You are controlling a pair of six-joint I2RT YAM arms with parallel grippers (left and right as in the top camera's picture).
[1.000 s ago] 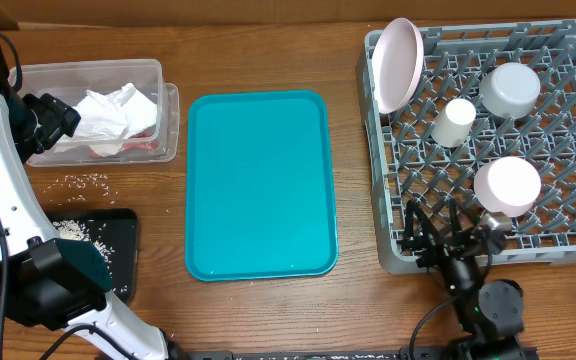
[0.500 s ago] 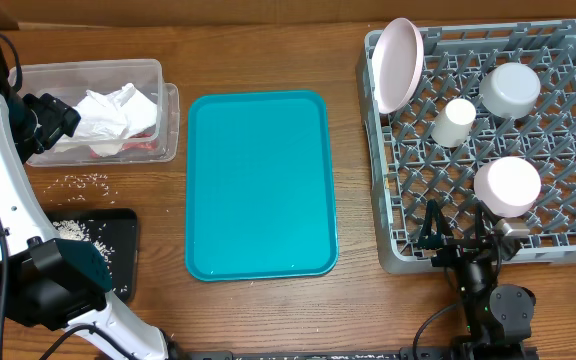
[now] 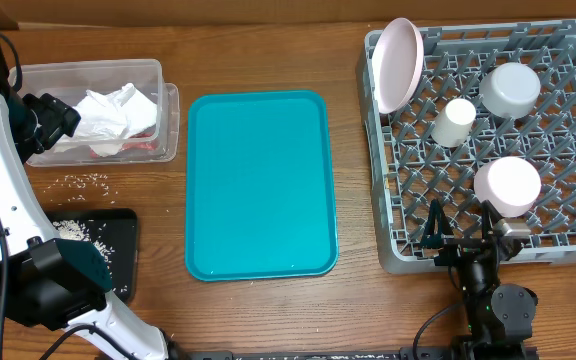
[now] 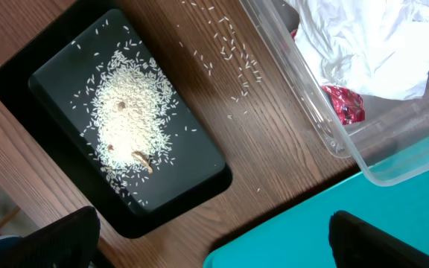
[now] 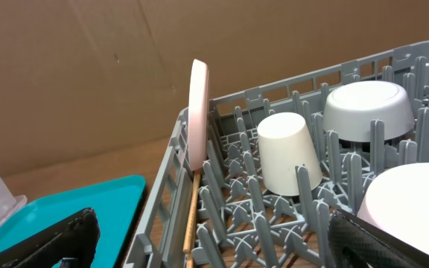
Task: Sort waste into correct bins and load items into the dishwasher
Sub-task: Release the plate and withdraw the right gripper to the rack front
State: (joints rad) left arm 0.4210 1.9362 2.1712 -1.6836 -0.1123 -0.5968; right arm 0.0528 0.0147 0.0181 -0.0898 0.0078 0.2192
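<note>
The grey dish rack [image 3: 568, 215] holds the upright pink-white plate [image 3: 398, 65], white cup [image 3: 455, 122], grey bowl [image 3: 510, 88] and upturned pinkish bowl [image 3: 507, 185]. My right gripper [image 3: 465, 245] is open and empty at the rack's front edge. Its view shows the plate [image 5: 198, 112], cup [image 5: 289, 152], grey bowl [image 5: 367, 108] and pinkish bowl [image 5: 415, 197]. The clear tub [image 3: 38, 75] holds the napkin [image 3: 108, 115] and red wrapper [image 4: 342, 103]. Rice lies in the black tray [image 4: 199, 160]. My left gripper [image 4: 214, 253] is open and empty, high above the table between the black tray and the teal tray.
The teal serving tray [image 3: 260, 185] lies mid-table. Loose rice grains [image 3: 83, 181] lie on the wood between the tub and the black tray [image 3: 118, 250]. A thin wooden stick [image 5: 192, 216] lies inside the rack's left wall. A cardboard wall stands behind the table.
My right gripper has shifted slightly right along the rack's front edge since a second ago. The left arm and all dishes have not moved.
</note>
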